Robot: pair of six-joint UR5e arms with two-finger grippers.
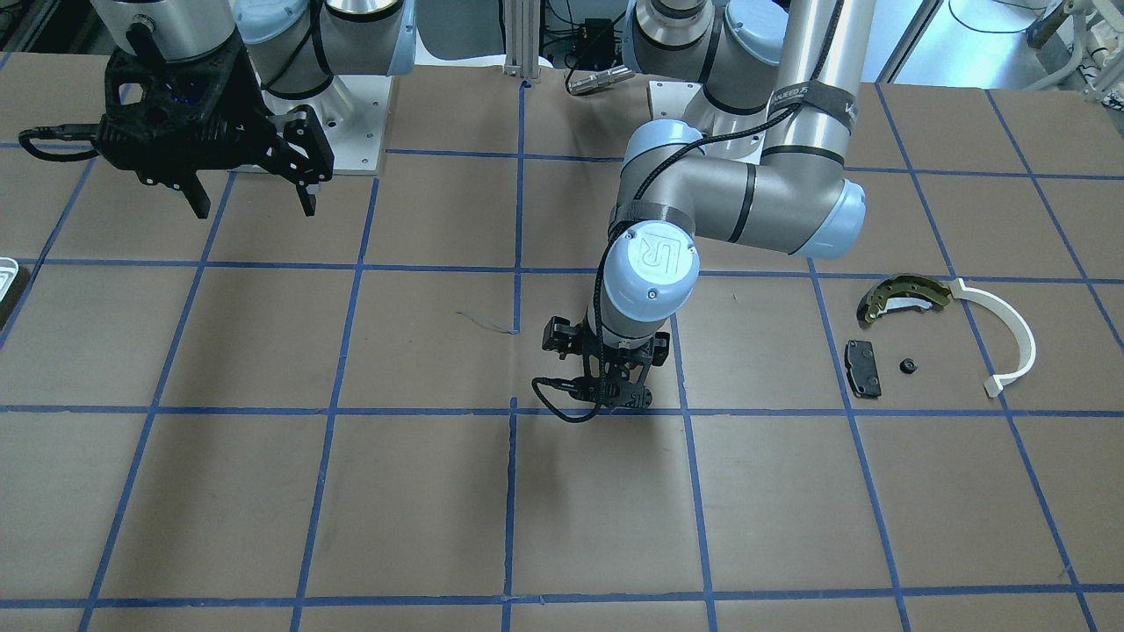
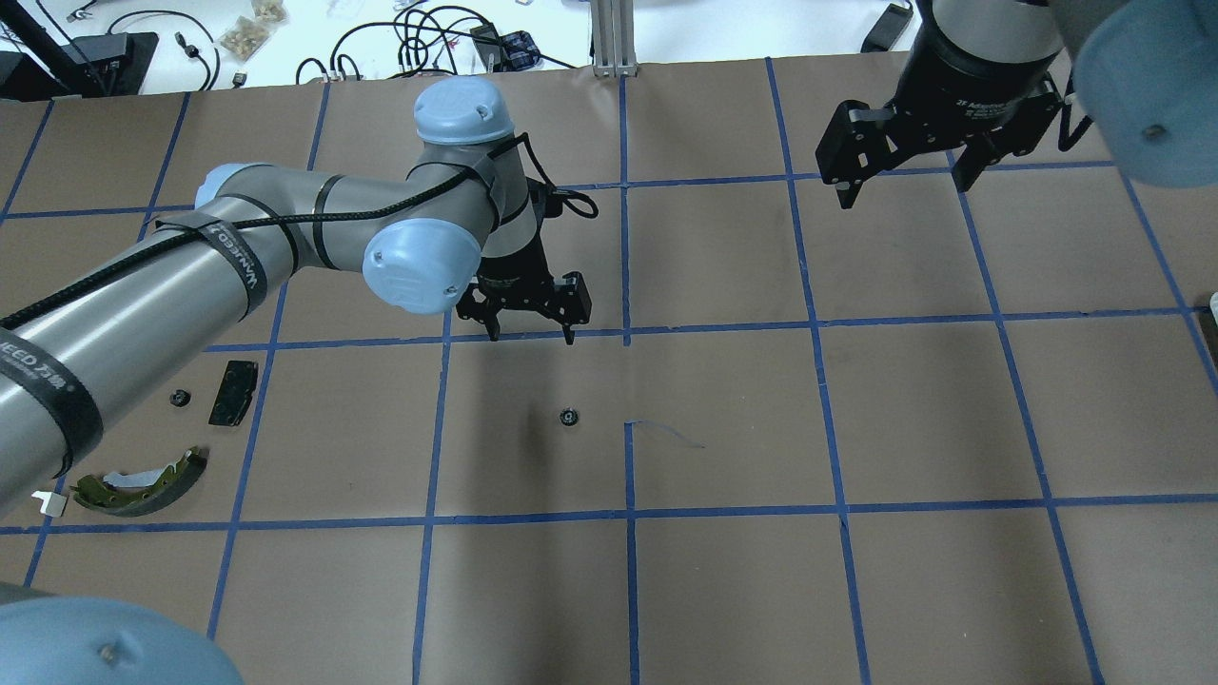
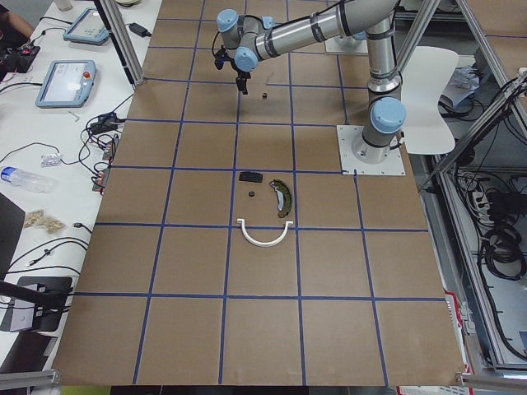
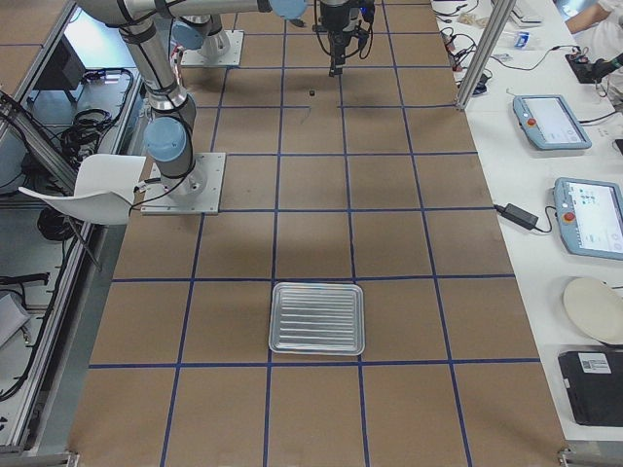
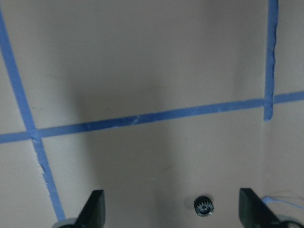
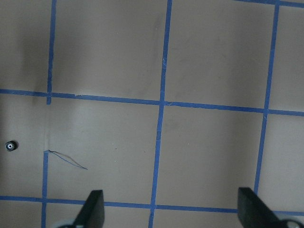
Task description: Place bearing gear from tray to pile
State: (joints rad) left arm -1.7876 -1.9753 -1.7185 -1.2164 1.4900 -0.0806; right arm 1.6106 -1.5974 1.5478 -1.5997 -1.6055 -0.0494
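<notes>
One small bearing gear (image 2: 568, 417) lay flat on the brown desk (image 2: 913, 419) near its middle, touching nothing. It was in neither the tray (image 4: 316, 318) nor the pile (image 2: 143, 447), so the job looked about half done.

Seen from over the robot's shoulders, the tray sat far off toward 3 o'clock, near the desk's edge on the right arm's side. The pile lay toward 8 o'clock from the gear: a dark pad (image 2: 233, 392), a black round piece (image 2: 177, 399), a yellow-green shoe (image 2: 143, 480) and a white arc (image 1: 1010, 342), near one another but loose. To my eye the middle spot made sense, being ground either arm could reach.

The left gripper (image 2: 532, 336) hung above the desk with the gear at about 5 o'clock from it, close by but not under it. Its fingers (image 5: 96, 206) stood wide apart and held nothing. In the wrist camera the gear showed low between them, nearer the right-hand one. That pose looked like a lining-up for a straight drop. I judged it had yet to shift a little toward the gear before closing.

The right gripper (image 2: 902, 190) waited high at 2 o'clock, well apart from the gear. Its fingers were also spread and bare, which kept it out of the left arm's way.
</notes>
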